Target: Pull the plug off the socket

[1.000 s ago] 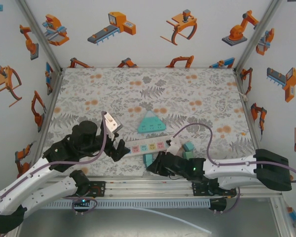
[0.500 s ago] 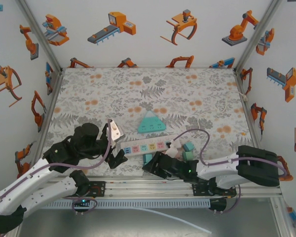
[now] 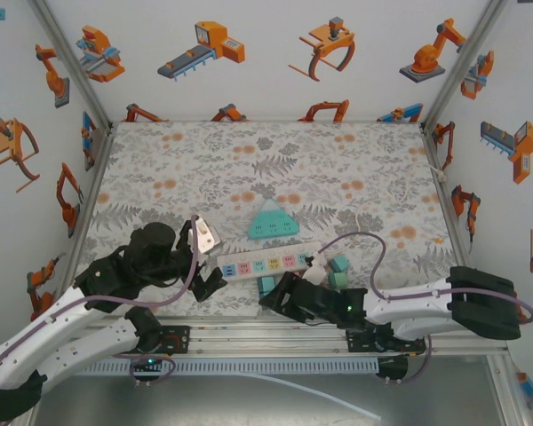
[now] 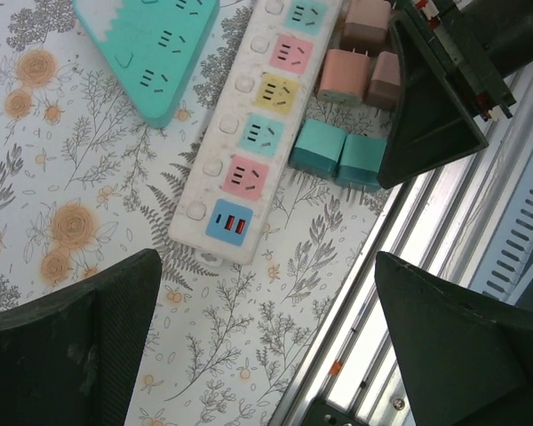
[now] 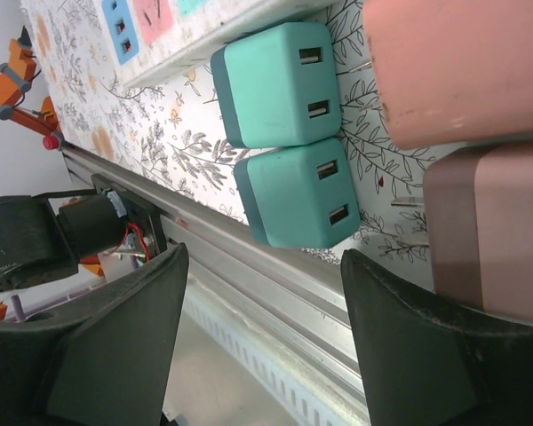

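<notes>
1. Well, the table point(image 3: 355, 169) was the biggest thing under both tools. Its flowered cloth ran out ahead of them, and its metal rail point(image 5: 218, 253) lay close below the fingers.
2. The power strip point(image 4: 249, 151) lay just ahead of the left gripper point(image 4: 266, 275), USB end nearest the fingertips. Every socket face I could see on it was empty, so I judged the pulling done.
3. The triangular socket block point(image 4: 151, 44) sat beyond the strip, ahead and to one side of that tool, well clear of it.
4. The left gripper was released, jaws spread wide with only cloth between them. If I had lowered it from there, a finger could have caught the strip's end and shoved the whole strip along.
5. The right gripper point(image 5: 265, 257) was also released and grasped nothing.
6. The teal plugs point(image 5: 289, 191) lay loose side by side just ahead of its fingertips, beside the strip and not in it.
7. The pink plug point(image 5: 462, 67) and the mauve plug point(image 5: 493, 235) lay next to them, off towards one finger.
8. My worry was how crowded it was. A careless close or sweep of the right gripper could have knocked a plug against its neighbours or over the cloth's edge onto the rail.
</notes>
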Tool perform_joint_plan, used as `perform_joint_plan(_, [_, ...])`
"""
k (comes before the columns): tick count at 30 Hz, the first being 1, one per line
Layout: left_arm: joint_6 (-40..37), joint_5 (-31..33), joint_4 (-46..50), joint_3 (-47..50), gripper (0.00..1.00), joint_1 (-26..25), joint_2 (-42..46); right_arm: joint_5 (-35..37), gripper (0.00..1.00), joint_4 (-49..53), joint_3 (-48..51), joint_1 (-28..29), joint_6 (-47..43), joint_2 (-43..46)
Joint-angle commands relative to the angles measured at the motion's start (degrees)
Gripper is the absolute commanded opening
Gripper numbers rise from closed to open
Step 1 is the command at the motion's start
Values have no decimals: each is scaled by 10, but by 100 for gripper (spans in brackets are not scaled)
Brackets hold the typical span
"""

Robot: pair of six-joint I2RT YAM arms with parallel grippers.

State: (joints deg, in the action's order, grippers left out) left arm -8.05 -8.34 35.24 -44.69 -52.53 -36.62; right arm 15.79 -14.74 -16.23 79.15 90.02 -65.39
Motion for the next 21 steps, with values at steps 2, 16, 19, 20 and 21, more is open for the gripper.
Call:
perform_joint_plan(2, [2, 19, -5, 1, 97, -4, 8, 34, 65, 96, -27, 5, -24, 62])
perform_joint_plan(16, [108, 254, -128, 62, 97, -3, -18, 285, 90, 398, -171, -120, -412, 270])
perform_joint_plan(19, [122, 322, -159, 93, 97, -3, -12, 282, 98, 385, -192, -208, -525, 253])
perform_joint_plan(20, [126, 342, -168, 102, 97, -2, -12, 277, 99, 372, -196, -243, -568, 245])
perform_joint_plan(21, [125, 358, -177, 111, 97, -2, -10, 267, 99, 354, -196, -270, -606, 236])
